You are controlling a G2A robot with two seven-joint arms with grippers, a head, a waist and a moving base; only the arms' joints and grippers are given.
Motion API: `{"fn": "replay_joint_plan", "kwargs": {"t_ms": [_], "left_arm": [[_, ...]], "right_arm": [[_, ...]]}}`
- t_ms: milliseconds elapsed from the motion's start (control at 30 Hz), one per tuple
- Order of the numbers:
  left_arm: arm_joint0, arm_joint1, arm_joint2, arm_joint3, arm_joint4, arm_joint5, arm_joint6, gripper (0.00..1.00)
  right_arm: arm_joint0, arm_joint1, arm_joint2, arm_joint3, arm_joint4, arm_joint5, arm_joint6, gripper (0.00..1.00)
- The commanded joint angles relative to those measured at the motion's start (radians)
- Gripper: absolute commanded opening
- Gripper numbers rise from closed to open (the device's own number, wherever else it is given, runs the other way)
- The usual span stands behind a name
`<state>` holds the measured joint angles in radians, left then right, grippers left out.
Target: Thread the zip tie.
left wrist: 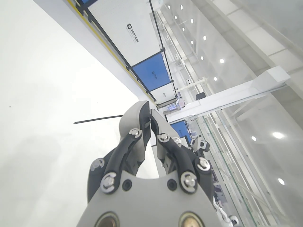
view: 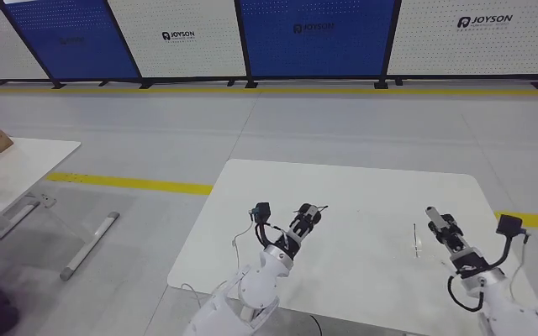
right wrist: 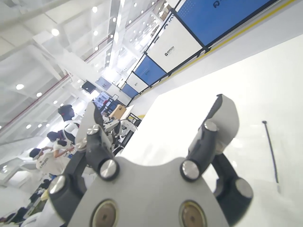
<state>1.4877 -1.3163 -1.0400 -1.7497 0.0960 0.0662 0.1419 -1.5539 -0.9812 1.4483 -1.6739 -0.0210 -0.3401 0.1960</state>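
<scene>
A black zip tie [left wrist: 97, 119] is pinched in my left gripper [left wrist: 150, 116], and its thin pointed end sticks out sideways over the white table [left wrist: 47, 72]. In the top view this left gripper [view: 308, 215] hovers over the table's middle, with the zip tie's tip [view: 323, 207] showing beside it. A second black zip tie [right wrist: 271, 152] lies flat on the table. My right gripper [right wrist: 156, 109] is open and holds nothing, a short way from that tie. From above, the lying tie [view: 415, 239] is just to the left of the right gripper [view: 433, 212].
The white table [view: 361, 269] has rounded corners, with its far edge ahead of both grippers. A second white table [view: 34, 164] stands off to the left across the grey floor. Blue and white panels [view: 315, 38] line the back.
</scene>
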Motion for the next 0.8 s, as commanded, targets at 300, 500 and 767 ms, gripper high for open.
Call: {"fn": "replay_joint_plan", "kwargs": {"t_ms": [300, 500, 767], "left_arm": [[-0.014, -0.007, 0.017, 0.034, 0.023, 0.018, 0.038, 0.00], [-0.014, -0.007, 0.017, 0.034, 0.023, 0.018, 0.038, 0.00], [-0.014, -0.007, 0.017, 0.034, 0.023, 0.018, 0.038, 0.00]], "right_arm": [[-0.019, -0.002, 0.029, -0.002, 0.088, 0.000, 0.025, 1.00], [-0.020, -0.006, 0.027, -0.008, 0.078, 0.010, -0.010, 1.00], [-0.025, -0.025, 0.049, 0.018, 0.296, 0.018, -0.087, 1.00]]}}
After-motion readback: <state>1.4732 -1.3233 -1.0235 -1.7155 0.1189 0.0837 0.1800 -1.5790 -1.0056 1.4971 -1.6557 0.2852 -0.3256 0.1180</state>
